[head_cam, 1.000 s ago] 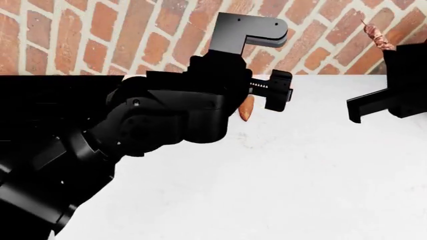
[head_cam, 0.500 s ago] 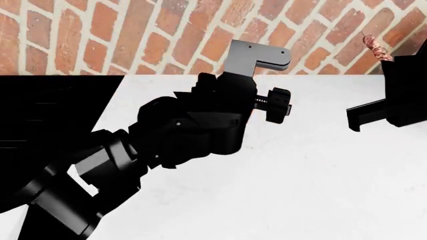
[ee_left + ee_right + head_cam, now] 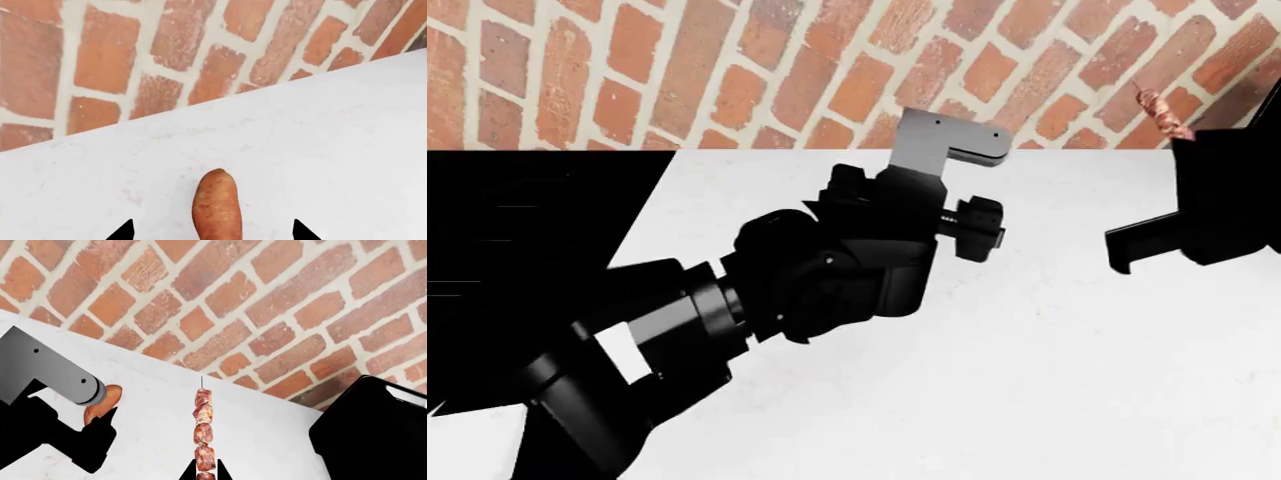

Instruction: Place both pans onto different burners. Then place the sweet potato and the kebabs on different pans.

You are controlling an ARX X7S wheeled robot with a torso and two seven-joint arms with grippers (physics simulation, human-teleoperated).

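Observation:
The sweet potato [image 3: 217,207] lies on the white counter [image 3: 320,150] between the spread fingertips [image 3: 124,231] of my left gripper [image 3: 212,234], which is open and not touching it. In the head view my left arm [image 3: 827,270] hides it. The right wrist view shows a bit of the sweet potato [image 3: 107,401] behind the left arm's grey bracket [image 3: 47,371]. My right gripper [image 3: 205,473] is shut on the kebabs [image 3: 203,432], held above the counter with the skewer tip toward the brick wall. The kebabs [image 3: 1158,108] stick up at the head view's right edge. The pans are out of view, and no burners can be made out.
A brick wall [image 3: 694,70] backs the counter. A flat black area [image 3: 521,210] without visible detail lies to the left of the counter. A dark boxy object [image 3: 373,430] stands near the wall beside the right gripper. My right arm [image 3: 1221,210] hangs at the counter's far right.
My left arm has reached further right and down over the sweet potato, which it now hides in the head view. The right gripper drifted slightly left with the kebabs.

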